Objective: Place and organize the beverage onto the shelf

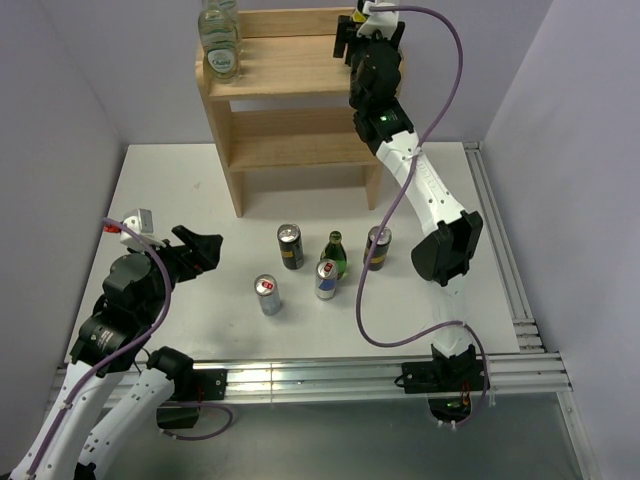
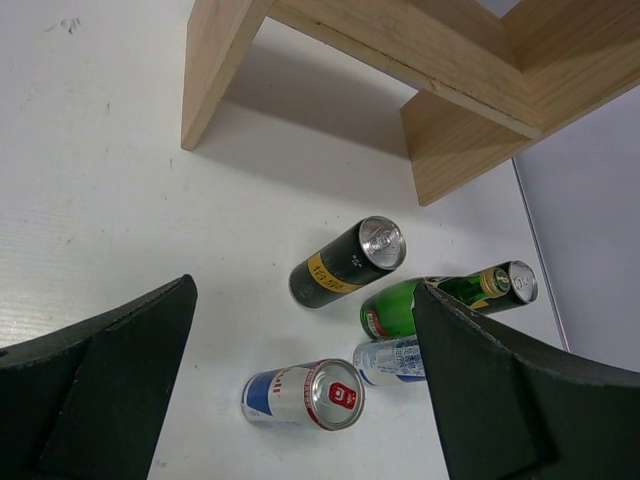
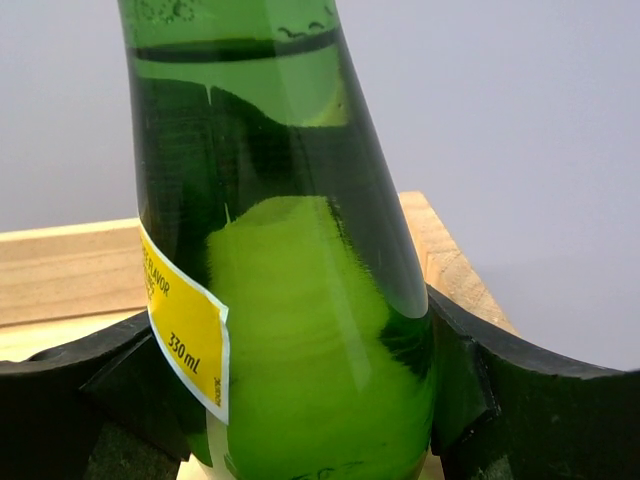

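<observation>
"Two end effectors to log, quick. Right one?"

"Right end effector (image 3: 300, 400) is gripping a green bottle (image 3: 270, 230) by its lower body, with a black finger (image 3: 530, 400) pressing on each side. Bottle is standing roughly upright, yellow label showing."

"Where's the shelf?"

"Shelf (image 1: 290, 68) is sitting right under and behind that end effector, which is hovering over the right end of the top tier. Bottle base is hiding below the wrist view, so I'm not calling whether it's touching the wood."

"Anything else up there?"

"Two clear bottles (image 1: 220, 42) are standing at the other end of the same tier, well apart from the right end effector."

"Left one?"

"Left end effector (image 1: 200, 250) is hanging wide, gripping nothing, high over the white counter (image 1: 170, 190)."

"What's sitting ahead of it?"

"Five drinks are standing upright on the counter. A red-topped can (image 2: 305, 395) is sitting nearest, just ahead, lining up between the spread fingers. Beyond it a blue-and-silver can (image 2: 388, 360) is partly hiding behind one finger. Further out, a black can (image 2: 345, 265), a second green bottle (image 2: 405, 305) and the farthest can (image 2: 515, 283) are standing in a loose row between the end effector and the shelf's legs."

"Any touching?"

"Second green bottle and blue-and-silver can are sitting just beside each other. I'm not calling contact there."
</observation>
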You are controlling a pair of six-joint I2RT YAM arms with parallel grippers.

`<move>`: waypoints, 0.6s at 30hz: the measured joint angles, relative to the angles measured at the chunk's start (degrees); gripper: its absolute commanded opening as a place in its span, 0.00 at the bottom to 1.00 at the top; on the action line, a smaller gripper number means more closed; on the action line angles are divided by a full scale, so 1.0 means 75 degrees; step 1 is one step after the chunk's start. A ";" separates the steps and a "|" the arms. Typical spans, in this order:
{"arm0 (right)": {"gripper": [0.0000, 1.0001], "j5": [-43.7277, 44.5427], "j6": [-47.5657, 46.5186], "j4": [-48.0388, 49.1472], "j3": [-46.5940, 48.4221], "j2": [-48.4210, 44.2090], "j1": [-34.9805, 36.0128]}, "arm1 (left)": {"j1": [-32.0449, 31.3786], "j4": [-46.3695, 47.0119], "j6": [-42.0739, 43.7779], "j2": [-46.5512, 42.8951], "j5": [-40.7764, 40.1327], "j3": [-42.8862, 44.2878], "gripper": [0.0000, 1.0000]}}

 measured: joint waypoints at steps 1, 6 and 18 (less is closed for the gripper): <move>0.80 0.0029 -0.0009 0.0146 -0.0099 -0.0020 0.0003 | 0.0000 -0.0003 0.0000 0.0000 0.0000 0.0000 0.97; 1.00 0.0166 -0.0020 0.0458 -0.0711 -0.0140 0.0090 | 0.0000 0.0000 0.0000 0.0000 0.0000 0.0000 0.97; 1.00 0.0146 -0.0061 0.0682 -0.1562 -0.0615 0.0111 | 0.0000 0.0000 0.0000 0.0000 0.0000 0.0000 0.97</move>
